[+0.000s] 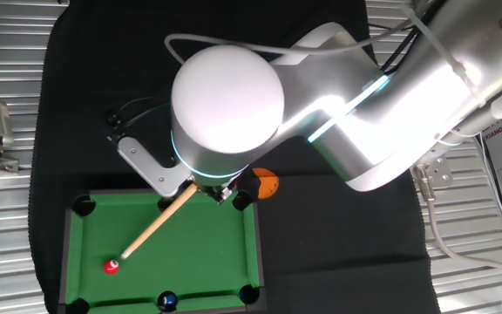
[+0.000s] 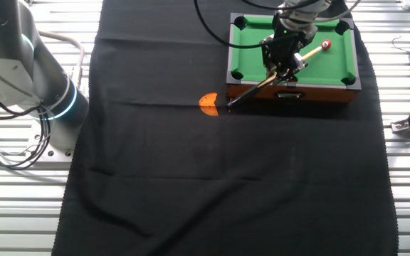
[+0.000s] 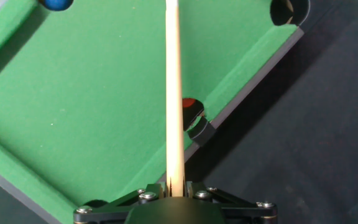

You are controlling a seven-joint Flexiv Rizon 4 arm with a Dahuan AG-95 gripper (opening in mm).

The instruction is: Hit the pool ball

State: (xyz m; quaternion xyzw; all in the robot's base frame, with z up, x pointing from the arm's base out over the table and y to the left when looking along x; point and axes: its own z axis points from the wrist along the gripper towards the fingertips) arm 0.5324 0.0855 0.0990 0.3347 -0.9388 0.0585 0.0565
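The pool ball (image 1: 111, 266) is tiny, glossy and red. It lies on the green felt near the left end of the small pool table (image 1: 225, 253). It also shows in the other fixed view (image 2: 326, 45). My gripper (image 3: 174, 186) is shut on a wooden cue (image 3: 173, 93) and hangs over the table's far rail (image 2: 287, 51). The cue (image 1: 155, 225) slants down towards the ball. Its tip (image 1: 126, 255) is right next to the ball; I cannot tell whether they touch. The hand view cuts off the tip. In the first fixed view the arm's white joint hides most of the gripper.
A dark blue ball (image 1: 168, 301) sits at the near middle pocket and shows in the hand view (image 3: 56, 3). A flat, notched orange piece (image 1: 267, 184) lies on the black cloth just beyond the table's far right corner. A red patch (image 3: 188, 103) shows beside the cue at a side pocket.
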